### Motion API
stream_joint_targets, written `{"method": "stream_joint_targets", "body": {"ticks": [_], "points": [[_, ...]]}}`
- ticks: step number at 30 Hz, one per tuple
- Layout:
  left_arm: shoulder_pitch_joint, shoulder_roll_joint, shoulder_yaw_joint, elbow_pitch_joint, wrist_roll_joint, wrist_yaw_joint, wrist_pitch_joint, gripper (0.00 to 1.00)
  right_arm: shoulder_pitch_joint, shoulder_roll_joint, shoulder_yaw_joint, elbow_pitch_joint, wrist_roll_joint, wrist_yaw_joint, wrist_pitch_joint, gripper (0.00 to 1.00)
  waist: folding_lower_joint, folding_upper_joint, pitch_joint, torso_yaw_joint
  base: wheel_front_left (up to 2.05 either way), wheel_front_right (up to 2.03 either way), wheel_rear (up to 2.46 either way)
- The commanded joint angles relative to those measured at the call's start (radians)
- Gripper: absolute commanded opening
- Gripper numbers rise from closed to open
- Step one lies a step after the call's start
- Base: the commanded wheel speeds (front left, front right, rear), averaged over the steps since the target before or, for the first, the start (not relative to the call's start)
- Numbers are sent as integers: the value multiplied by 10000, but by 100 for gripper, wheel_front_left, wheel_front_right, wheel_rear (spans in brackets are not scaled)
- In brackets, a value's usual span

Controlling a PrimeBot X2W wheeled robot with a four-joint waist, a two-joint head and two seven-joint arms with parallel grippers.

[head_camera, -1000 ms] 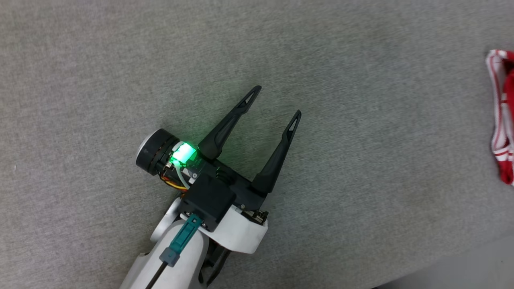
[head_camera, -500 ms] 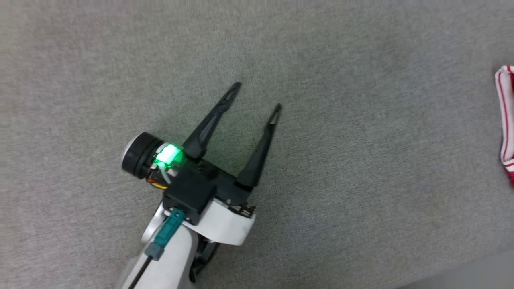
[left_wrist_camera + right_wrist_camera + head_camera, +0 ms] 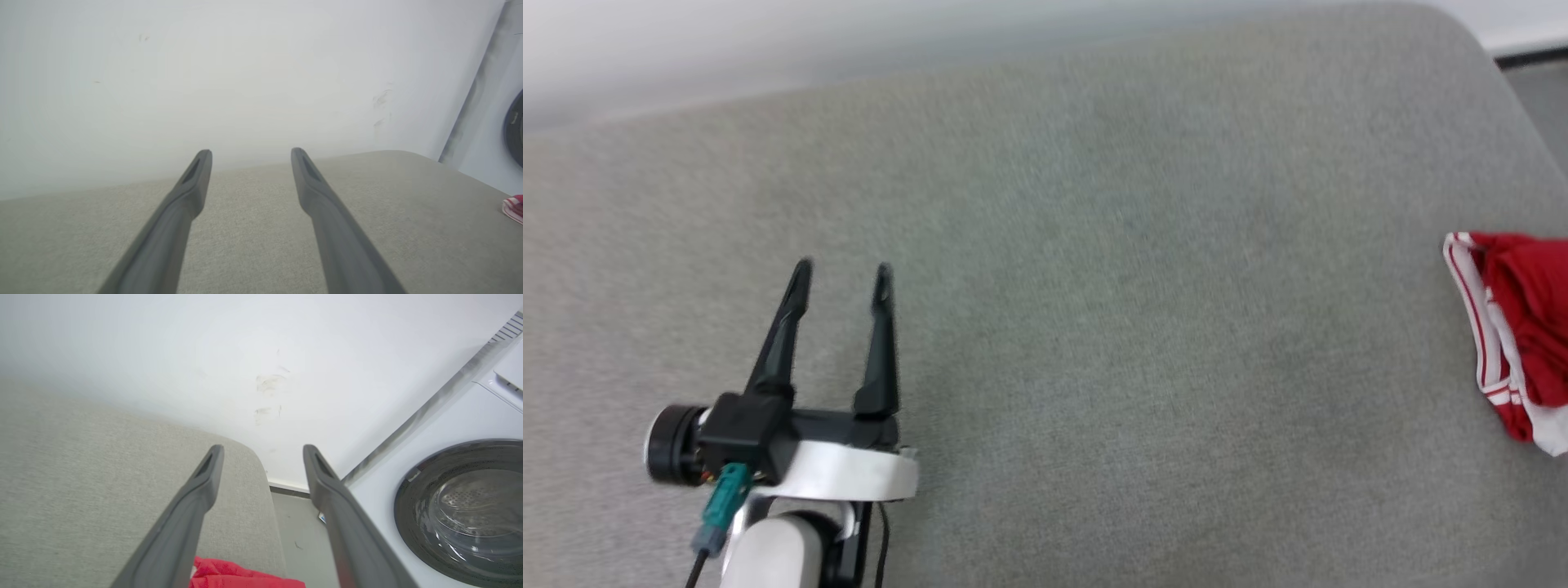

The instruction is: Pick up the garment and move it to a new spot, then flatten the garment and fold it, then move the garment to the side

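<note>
The garment (image 3: 1515, 335), red with red-white striped trim, lies bunched at the right edge of the grey cushioned surface (image 3: 1094, 286); its letters and number are hidden. A sliver of the garment (image 3: 514, 207) shows at the far right of the left wrist view. My left gripper (image 3: 842, 274) is open at the lower left, far from the garment, with nothing between its fingers. In the right wrist view my right gripper (image 3: 263, 452) is open above the garment (image 3: 241, 577), whose red cloth lies low between the fingers near the surface's right end.
A white wall (image 3: 245, 73) runs behind the surface's far edge. Right of the surface stands a white washing machine with a round glass door (image 3: 470, 510), across a strip of grey floor (image 3: 298, 535). The surface's rounded far-right corner (image 3: 1462, 33) is near the garment.
The head camera has tilted up, so the far edge and wall now show. My left gripper has drawn back to the lower left, turned to point straight ahead, and its fingers are still wide open.
</note>
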Motion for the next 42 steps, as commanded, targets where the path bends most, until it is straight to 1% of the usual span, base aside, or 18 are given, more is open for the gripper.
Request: {"method": "stream_joint_targets", "body": {"ticks": [1, 3, 4, 7, 9, 13, 17, 22, 27, 31, 42], "points": [[384, -56, 286, 103, -148, 64, -23, 100, 657, 590, -244, -808, 121, -11, -175, 100, 1, -1, -1168, 509, 0, 0, 0], [679, -90, 523, 187, -246, 35, -23, 100, 1363, 1352, -520, -1724, 376, -11, -261, 100, 1, -1, -1509, 620, 0, 0, 0], [801, -99, 646, 274, -274, -19, -23, 100, 1729, 1607, -677, -2145, 413, -12, -334, 100, 1, -1, -1643, 688, 0, 0, 0], [1152, -134, 829, 542, -360, -193, -23, 100, 2842, 2654, -850, -3296, 497, -9, -422, 100, 1, -1, -2016, 861, 0, 0, 0], [1362, -160, 864, 760, -443, -335, -23, 100, 3575, 3136, -852, -3882, 542, -11, -515, 100, 1, -1, -2221, 967, 0, 0, 0], [1625, -196, 875, 1153, -375, -556, -23, 100, 4704, 4023, -812, -4559, 627, -9, -787, 100, 1, -1, -2520, 1144, 0, 0, 0], [1866, -244, 912, 1542, -425, -671, -23, 100, 5506, 4706, -651, -4716, 736, -9, -1009, 100, 1, -1, -2743, 1256, 0, 0, 0], [2095, -314, 970, 1815, -375, -741, -23, 100, 6011, 5050, -597, -4399, 730, -9, -1377, 100, 1, -1, -2833, 1304, 0, 0, 0], [2213, -348, 1022, 1748, -309, -806, -23, 100, 6023, 5119, -496, -3964, 649, -9, -1686, 100, 1, -1, -2874, 1319, 0, 0, 0], [2244, -362, 1074, 1648, -92, -583, -23, 100, 5902, 5130, -430, -3668, 704, -9, -1765, 100, 1, -1, -2885, 1346, 0, 0, 0], [2293, -376, 955, 1524, -233, -445, -23, 100, 5762, 4976, -229, -3208, 769, -9, -1882, 100, 1, -1, -2878, 1394, 0, 0, 0]]}}
